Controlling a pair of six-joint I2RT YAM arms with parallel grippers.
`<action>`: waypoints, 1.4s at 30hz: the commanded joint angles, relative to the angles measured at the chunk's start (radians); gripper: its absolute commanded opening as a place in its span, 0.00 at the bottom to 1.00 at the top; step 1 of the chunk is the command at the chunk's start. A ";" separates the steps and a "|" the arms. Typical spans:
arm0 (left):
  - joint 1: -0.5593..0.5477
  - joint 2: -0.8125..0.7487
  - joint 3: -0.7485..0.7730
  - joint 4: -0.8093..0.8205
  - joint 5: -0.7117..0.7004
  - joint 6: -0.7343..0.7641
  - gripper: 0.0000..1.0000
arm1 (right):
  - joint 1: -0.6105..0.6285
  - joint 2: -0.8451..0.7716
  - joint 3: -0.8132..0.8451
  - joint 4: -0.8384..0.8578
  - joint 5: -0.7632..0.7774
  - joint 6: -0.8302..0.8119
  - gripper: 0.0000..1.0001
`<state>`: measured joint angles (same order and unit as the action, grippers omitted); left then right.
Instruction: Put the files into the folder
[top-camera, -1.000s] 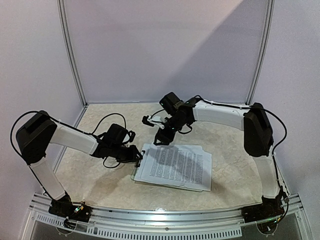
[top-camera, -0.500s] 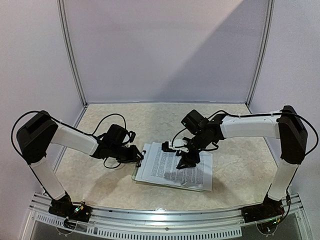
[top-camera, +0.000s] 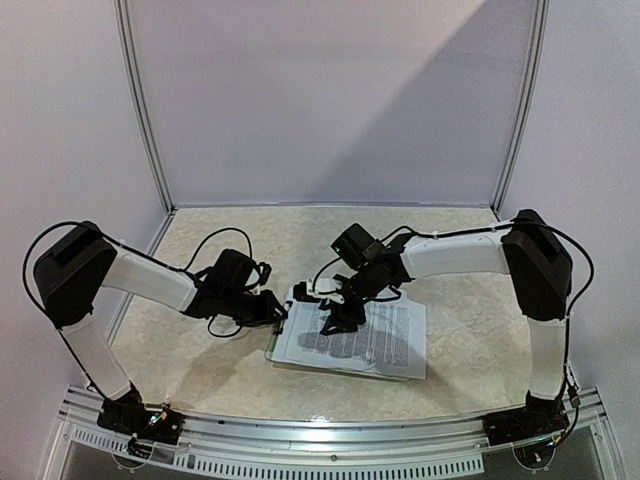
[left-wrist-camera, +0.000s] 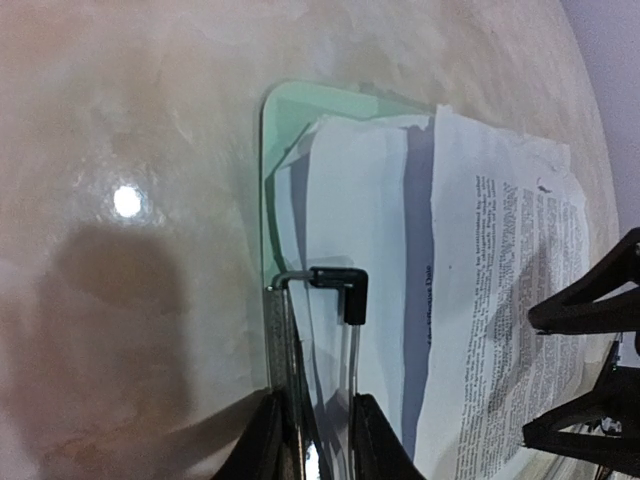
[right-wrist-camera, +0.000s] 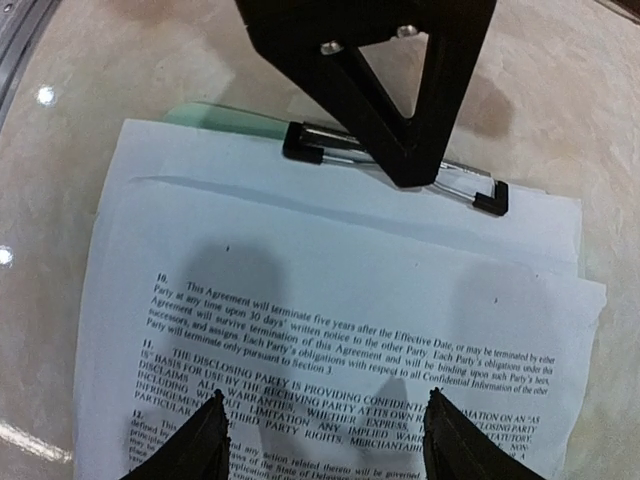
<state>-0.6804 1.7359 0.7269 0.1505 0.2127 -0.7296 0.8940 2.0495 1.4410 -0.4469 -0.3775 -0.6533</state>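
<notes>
your left hand (left-wrist-camera: 320, 440) grips the black metal clip (left-wrist-camera: 340, 285). your released right hand (right-wrist-camera: 325, 440) hovers over limp white printed sheets (right-wrist-camera: 300, 260); likely best pressed flat and slid.

files (right-wrist-camera: 340, 300) | top sheet | reads: "This Agreement will terminate five years after the Effective Date"

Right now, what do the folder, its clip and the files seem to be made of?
The folder looks like smooth, translucent mint-green plastic, see-through at its corner. Its clip seems to be bright metal wire with black, perhaps rubber, tips. The files are matte white paper: thin, printed, slightly creased.
</notes>
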 joint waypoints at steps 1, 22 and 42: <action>-0.030 0.048 -0.044 -0.052 0.007 -0.027 0.00 | 0.011 0.086 0.075 0.034 -0.026 0.067 0.66; -0.054 0.073 -0.061 0.000 0.016 -0.051 0.00 | 0.032 0.265 0.195 0.067 -0.079 0.153 0.65; -0.054 0.093 -0.060 -0.008 0.010 -0.046 0.00 | 0.030 0.012 0.215 -0.117 -0.046 0.133 0.67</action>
<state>-0.7071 1.7668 0.6983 0.2787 0.2138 -0.7750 0.9173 2.1895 1.6497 -0.4736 -0.4667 -0.5167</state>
